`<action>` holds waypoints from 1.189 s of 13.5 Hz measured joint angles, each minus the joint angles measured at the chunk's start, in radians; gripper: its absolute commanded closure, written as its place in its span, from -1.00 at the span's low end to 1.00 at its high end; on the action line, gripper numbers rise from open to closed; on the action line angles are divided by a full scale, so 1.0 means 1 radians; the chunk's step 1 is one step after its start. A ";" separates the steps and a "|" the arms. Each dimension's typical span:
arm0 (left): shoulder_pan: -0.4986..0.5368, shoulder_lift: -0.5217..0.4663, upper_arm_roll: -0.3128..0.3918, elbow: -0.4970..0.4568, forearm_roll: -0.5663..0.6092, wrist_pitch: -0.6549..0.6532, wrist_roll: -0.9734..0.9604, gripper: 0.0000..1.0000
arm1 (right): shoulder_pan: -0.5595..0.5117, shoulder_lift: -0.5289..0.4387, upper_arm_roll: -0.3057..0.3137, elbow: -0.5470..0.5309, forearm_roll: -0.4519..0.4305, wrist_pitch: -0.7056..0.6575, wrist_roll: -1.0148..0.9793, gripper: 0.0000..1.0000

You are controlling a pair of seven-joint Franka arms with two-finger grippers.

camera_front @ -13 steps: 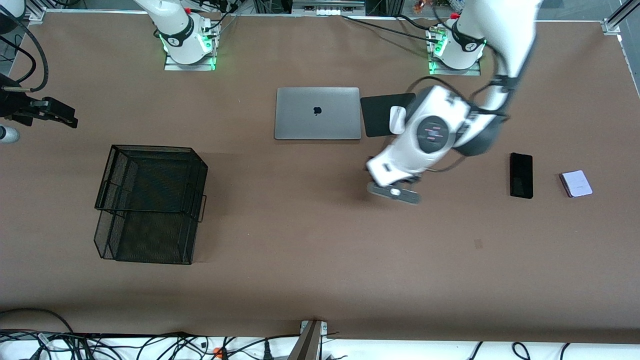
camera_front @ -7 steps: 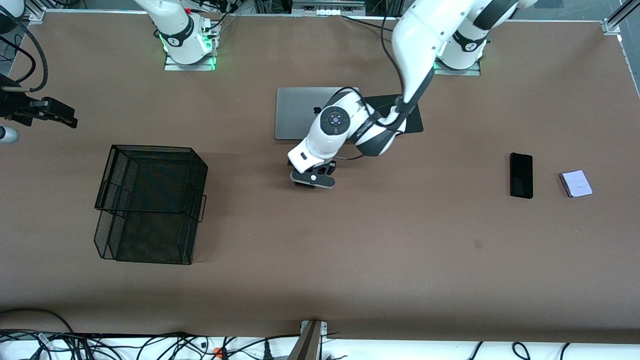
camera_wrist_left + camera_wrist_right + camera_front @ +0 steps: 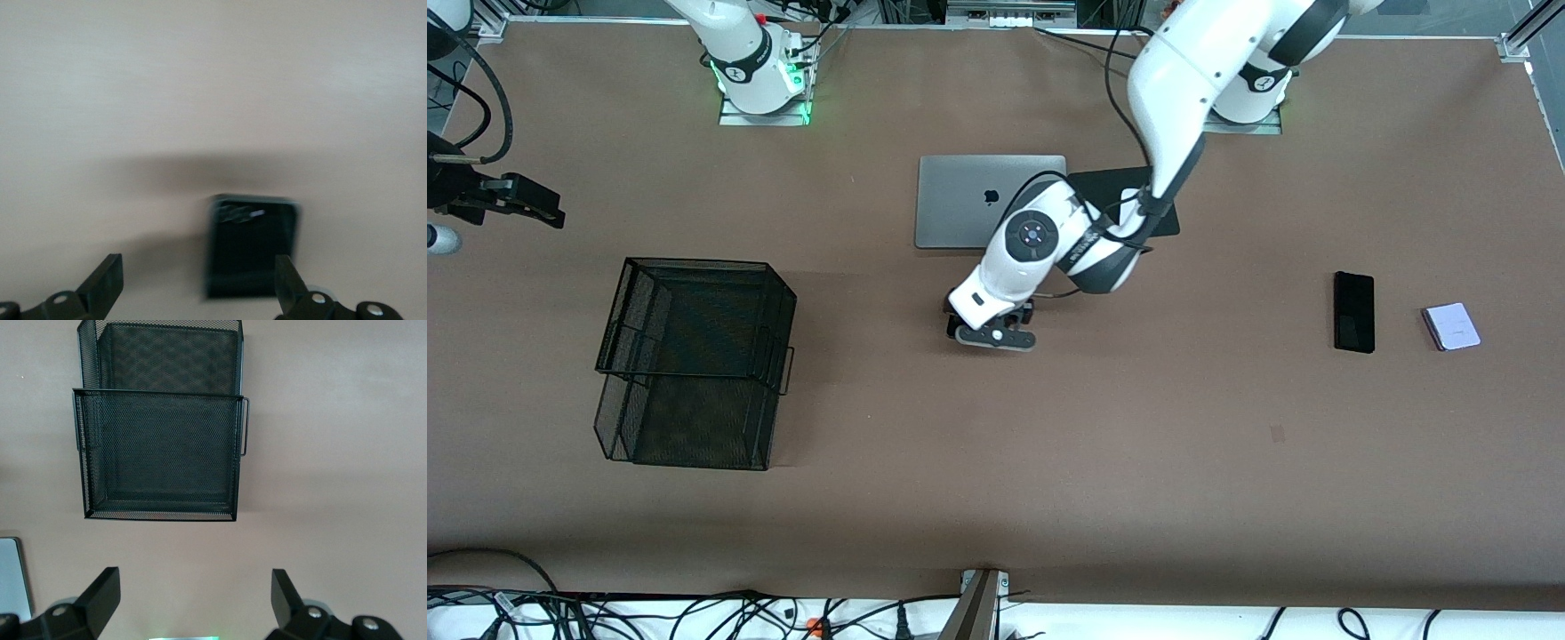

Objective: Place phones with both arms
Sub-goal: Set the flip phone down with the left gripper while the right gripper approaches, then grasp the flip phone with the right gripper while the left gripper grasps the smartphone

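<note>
Below the open left claw (image 3: 197, 280), black flip phone (image 3: 252, 245)

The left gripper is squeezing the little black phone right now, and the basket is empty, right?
Not squeezing. The left wrist view shows the left gripper open, with the little black phone lying on the table below it. The basket is indeed empty.

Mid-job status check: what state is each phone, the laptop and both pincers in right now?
Left pincer: open, over the black flip phone.
Black flip phone: folded shut, flat on the table, not gripped.
Slab phone: flat on the table, untouched.
Lavender flip phone: folded shut, flat on the table.
Laptop: lid closed.
Right pincer: open, waiting near the mesh basket.
</note>
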 measured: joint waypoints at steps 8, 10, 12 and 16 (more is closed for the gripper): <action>0.336 -0.272 0.052 -0.003 0.254 -0.582 0.243 -1.00 | 0.249 0.055 0.028 0.001 0.109 0.103 0.272 -1.00; 0.449 -0.277 0.055 -0.039 0.272 -0.593 0.382 -1.00 | 0.400 0.108 0.033 0.000 0.106 0.173 0.466 -1.00; 0.589 -0.276 0.056 -0.097 0.273 -0.560 0.550 -1.00 | 0.530 0.178 0.035 0.000 0.101 0.270 0.634 -1.00; 0.770 -0.276 0.053 -0.301 0.273 -0.303 0.756 -1.00 | 0.703 0.333 0.034 0.041 0.038 0.366 0.897 -1.00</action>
